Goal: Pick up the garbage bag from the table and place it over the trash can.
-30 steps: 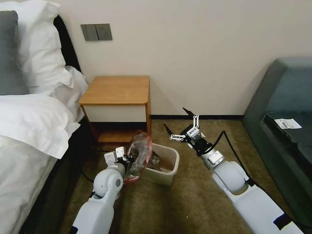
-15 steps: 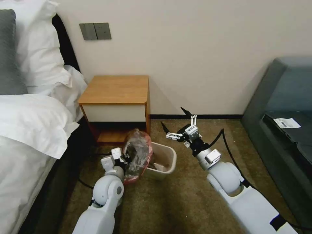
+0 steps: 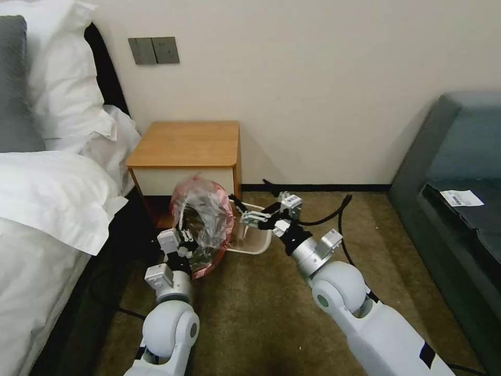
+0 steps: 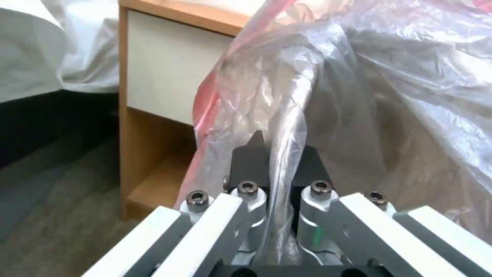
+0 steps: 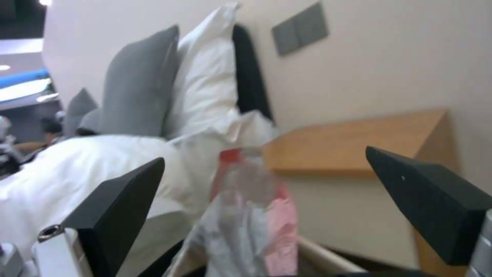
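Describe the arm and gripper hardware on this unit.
Both arms have glossy white rounded shells with silver metal wrist sections. The left gripper and right gripper have white-and-silver linkage bars with hex bolts and black pointed wedge fingertips. A black cable loops from the right wrist. The right forearm carries a black band.

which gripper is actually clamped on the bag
The left gripper: it is shut on a twisted fold of the garbage bag, held in front of the table. The right gripper is open above the trash can, holding nothing.
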Robot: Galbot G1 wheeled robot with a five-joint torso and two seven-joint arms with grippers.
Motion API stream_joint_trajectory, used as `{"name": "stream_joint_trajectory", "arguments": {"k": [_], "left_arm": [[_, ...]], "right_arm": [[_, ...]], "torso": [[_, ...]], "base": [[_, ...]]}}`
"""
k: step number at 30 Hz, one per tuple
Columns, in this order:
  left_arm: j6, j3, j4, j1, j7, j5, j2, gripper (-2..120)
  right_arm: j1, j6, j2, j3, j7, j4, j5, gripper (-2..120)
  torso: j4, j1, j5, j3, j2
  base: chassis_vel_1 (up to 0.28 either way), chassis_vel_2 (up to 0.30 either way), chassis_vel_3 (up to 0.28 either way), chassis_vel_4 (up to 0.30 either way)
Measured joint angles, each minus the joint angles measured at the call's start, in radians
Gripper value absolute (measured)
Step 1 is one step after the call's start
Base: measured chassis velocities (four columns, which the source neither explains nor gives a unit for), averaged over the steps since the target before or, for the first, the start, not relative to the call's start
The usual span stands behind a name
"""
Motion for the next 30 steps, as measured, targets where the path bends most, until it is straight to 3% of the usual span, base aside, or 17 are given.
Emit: {"name": "stream_joint_trajectory", "arguments": {"k": [13, 22, 30], "left_arm": [[-0.037, 0.012, -0.063, 0.133, -0.005, 0.049, -0.006, 3], [-0.046, 0.007, -0.107, 0.159, -0.001, 0.054, 0.005, 3], [-0.047, 0.007, -0.161, 0.162, 0.001, 0.062, -0.007, 3]], "right_arm": [[0.098, -0.082, -0.032, -0.095, 0.016, -0.035, 0.110, 100], [0.166, -0.091, -0.052, -0.127, 0.011, -0.090, 0.142, 100], [0.233, -0.108, -0.059, -0.150, 0.010, -0.116, 0.254, 100]], "torso": [[-0.0001, 0.000, 0.0001, 0.000, 0.000], [-0.0001, 0.000, 0.0000, 0.000, 0.000], [-0.0001, 0.000, 0.0001, 0.000, 0.000]], "base": [[0.000, 0.000, 0.000, 0.000], [0.000, 0.000, 0.000, 0.000], [0.000, 0.000, 0.000, 0.000]]}}
